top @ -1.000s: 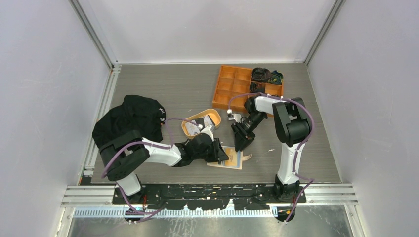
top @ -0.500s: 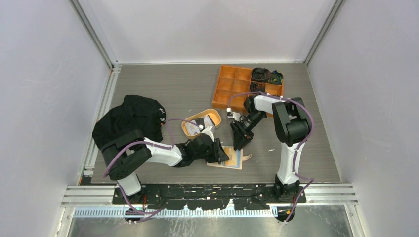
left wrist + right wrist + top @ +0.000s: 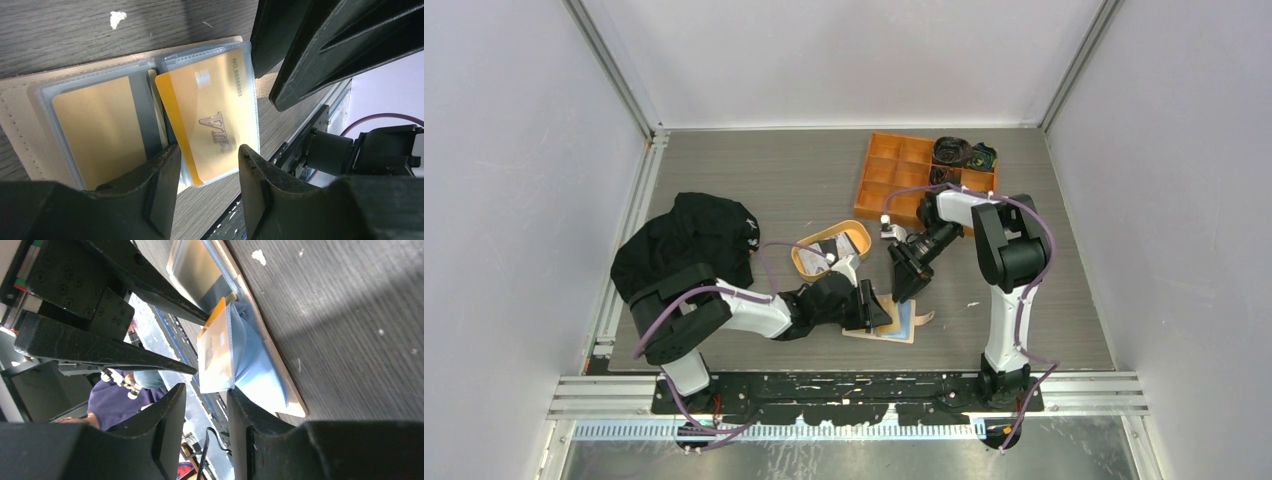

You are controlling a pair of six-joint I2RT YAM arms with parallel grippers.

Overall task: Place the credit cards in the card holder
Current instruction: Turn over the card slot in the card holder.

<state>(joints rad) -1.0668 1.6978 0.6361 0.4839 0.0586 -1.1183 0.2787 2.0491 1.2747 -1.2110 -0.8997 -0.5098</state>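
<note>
Right gripper (image 3: 902, 288) has edged toward 11 o'clock and hangs parted and empty at 12 o'clock of the open card holder (image 3: 906, 326), which lies at 5 o'clock of the oval tray (image 3: 864, 236), while the left gripper (image 3: 876, 312), at the holder's 9 o'clock, straddles a sleeved gold card (image 3: 215, 115), grip impossible to tell.

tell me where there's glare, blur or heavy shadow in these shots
Left wrist: a white glare patch sits on the clear sleeve over the gold card, and the left gripper's fingers are dark and soft. Right wrist: the right gripper's fingers are near-black, and a darker shadow band crosses the grey table. Top external: even light, sharp, no glare.
</note>
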